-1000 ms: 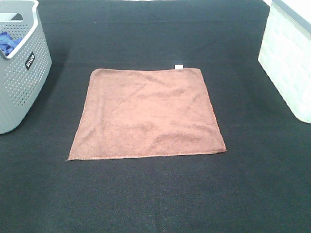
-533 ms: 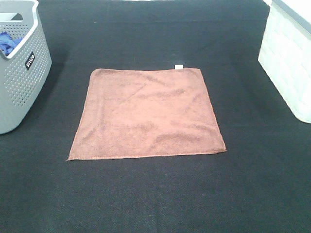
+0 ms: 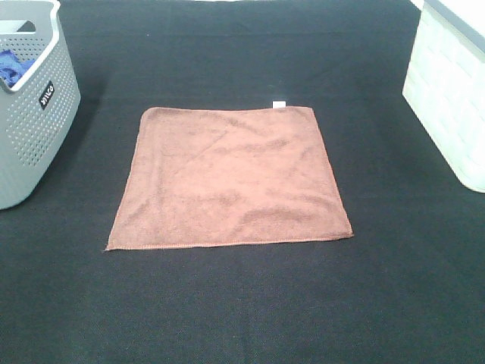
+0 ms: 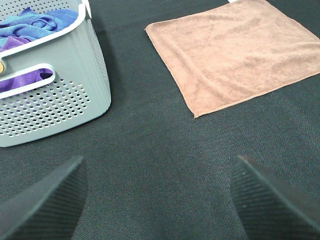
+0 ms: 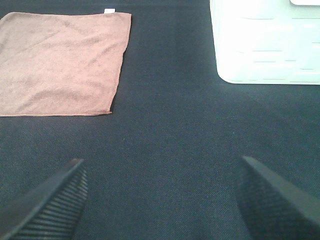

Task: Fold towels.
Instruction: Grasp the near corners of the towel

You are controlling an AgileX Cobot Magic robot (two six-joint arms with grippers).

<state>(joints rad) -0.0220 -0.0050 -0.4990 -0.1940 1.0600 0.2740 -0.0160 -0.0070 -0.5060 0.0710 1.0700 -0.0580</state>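
A reddish-brown square towel [image 3: 231, 180] lies flat and unfolded on the black table, with a small white tag [image 3: 279, 104] on its far edge. It also shows in the left wrist view [image 4: 235, 52] and in the right wrist view [image 5: 60, 62]. No arm or gripper shows in the exterior high view. My left gripper [image 4: 160, 200] is open and empty above bare black cloth, near the towel's front left corner. My right gripper [image 5: 160, 200] is open and empty above bare cloth, to the right of the towel.
A grey perforated basket [image 3: 34, 106] at the far left holds blue and purple cloths [image 4: 35, 27]. A white basket [image 3: 451, 91] stands at the far right; it also shows in the right wrist view [image 5: 265, 42].
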